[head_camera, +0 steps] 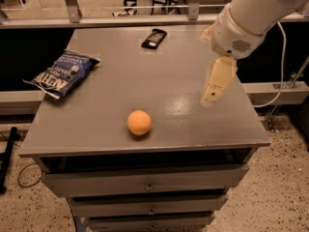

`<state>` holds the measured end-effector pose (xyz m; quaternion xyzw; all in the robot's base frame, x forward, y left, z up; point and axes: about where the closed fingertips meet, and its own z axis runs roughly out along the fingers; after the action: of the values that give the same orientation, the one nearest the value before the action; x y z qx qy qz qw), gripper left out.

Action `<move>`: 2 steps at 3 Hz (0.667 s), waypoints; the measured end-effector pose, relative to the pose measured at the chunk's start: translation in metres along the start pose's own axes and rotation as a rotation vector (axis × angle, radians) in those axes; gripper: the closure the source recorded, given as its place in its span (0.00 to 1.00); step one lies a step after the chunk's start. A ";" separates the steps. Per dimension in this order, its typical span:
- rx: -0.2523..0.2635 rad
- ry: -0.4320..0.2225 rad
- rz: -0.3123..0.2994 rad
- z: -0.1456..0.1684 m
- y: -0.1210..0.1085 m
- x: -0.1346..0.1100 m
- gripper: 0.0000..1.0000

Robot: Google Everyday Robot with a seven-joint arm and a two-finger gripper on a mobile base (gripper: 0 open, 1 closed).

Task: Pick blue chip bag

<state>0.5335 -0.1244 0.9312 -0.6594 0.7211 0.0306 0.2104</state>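
Observation:
The blue chip bag [63, 73] lies flat at the left edge of the grey cabinet top [120, 81], dark blue with white block lettering, one corner overhanging the edge. My gripper [213, 92] hangs from the white arm [251, 13] above the right part of the top, pointing down and slightly left. It is far to the right of the bag and holds nothing that I can see.
An orange ball [139, 122] sits near the front middle of the top. A small black flat packet [154, 38] lies at the back middle. Drawers [147, 185] are below the top. A rail [120, 21] runs behind.

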 end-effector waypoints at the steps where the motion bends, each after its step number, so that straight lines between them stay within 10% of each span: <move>1: -0.044 -0.086 -0.056 0.054 -0.024 -0.056 0.00; 2: -0.044 -0.086 -0.056 0.054 -0.024 -0.056 0.00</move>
<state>0.5731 -0.0575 0.9069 -0.6819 0.6917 0.0688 0.2277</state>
